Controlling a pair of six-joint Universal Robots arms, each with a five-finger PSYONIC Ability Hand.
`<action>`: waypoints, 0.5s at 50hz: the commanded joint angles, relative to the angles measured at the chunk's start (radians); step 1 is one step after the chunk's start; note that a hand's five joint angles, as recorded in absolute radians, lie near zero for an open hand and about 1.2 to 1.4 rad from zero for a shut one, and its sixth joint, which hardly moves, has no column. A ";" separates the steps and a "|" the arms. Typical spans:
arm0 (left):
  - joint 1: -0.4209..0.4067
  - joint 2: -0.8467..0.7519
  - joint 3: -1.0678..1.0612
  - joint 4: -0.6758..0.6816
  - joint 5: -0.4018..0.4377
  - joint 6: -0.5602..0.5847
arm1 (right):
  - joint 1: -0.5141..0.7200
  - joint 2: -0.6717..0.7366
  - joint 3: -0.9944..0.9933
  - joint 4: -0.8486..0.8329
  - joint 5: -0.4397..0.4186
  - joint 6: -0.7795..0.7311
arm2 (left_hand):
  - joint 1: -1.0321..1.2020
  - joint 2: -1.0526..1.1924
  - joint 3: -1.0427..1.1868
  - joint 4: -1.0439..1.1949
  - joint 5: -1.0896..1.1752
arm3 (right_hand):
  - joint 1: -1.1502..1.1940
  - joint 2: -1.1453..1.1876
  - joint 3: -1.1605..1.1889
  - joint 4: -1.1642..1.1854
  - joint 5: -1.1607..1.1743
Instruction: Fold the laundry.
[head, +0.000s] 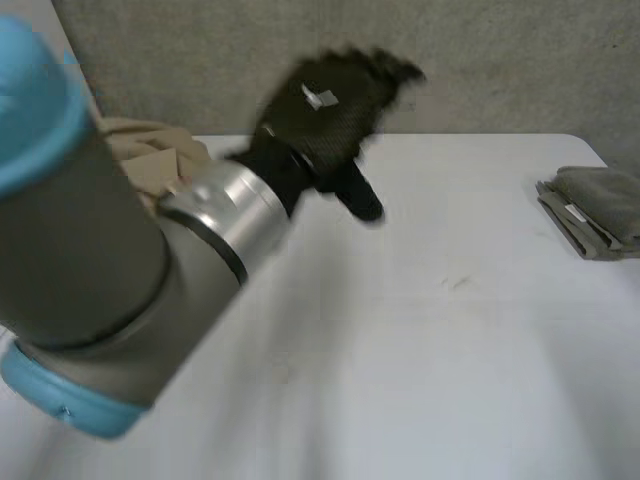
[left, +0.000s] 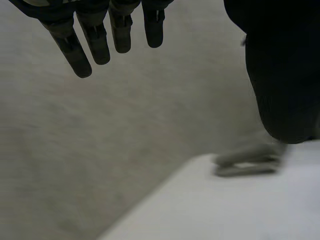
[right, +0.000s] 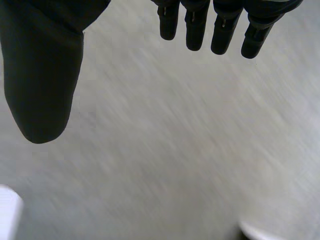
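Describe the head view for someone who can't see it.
The robot's left arm reaches over a white table, its black hand open and empty. A beige cloth lies behind the arm; a folded grey cloth sits at the right edge.

You've got a plain white bench (head: 420, 340); the folded cloth (head: 600, 210) is a dull grey-green with a small pale label, and the crumpled cloth (head: 150, 155) is plain tan. The left arm (head: 90, 280) reads matte grey with light-blue caps and a bright silver ring at the wrist. The left hand (head: 325, 115) and right hand (right: 42, 75) are both solid black, you can spot a small white patch on the left one, and the backdrop (head: 500, 60) is mottled grey-beige.
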 joint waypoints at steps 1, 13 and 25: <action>0.243 0.006 0.027 0.077 -0.140 0.110 | 0.154 -0.206 0.358 -0.255 -0.389 0.000 | 0.001 -0.013 -0.019 -0.011 -0.033 | -0.061 -0.049 -0.043 -0.034 -0.051; 0.620 -0.405 0.168 0.092 0.022 0.504 | 0.333 -0.329 0.740 -0.204 -0.701 -0.190 | -0.005 -0.019 -0.025 -0.017 -0.039 | -0.061 -0.049 -0.043 -0.034 -0.051; 0.660 -0.641 0.352 0.097 0.140 0.564 | 0.358 -0.295 0.765 -0.045 -0.643 -0.336 | 1.207 1.192 1.187 1.195 1.173 | -0.061 -0.049 -0.043 -0.034 -0.051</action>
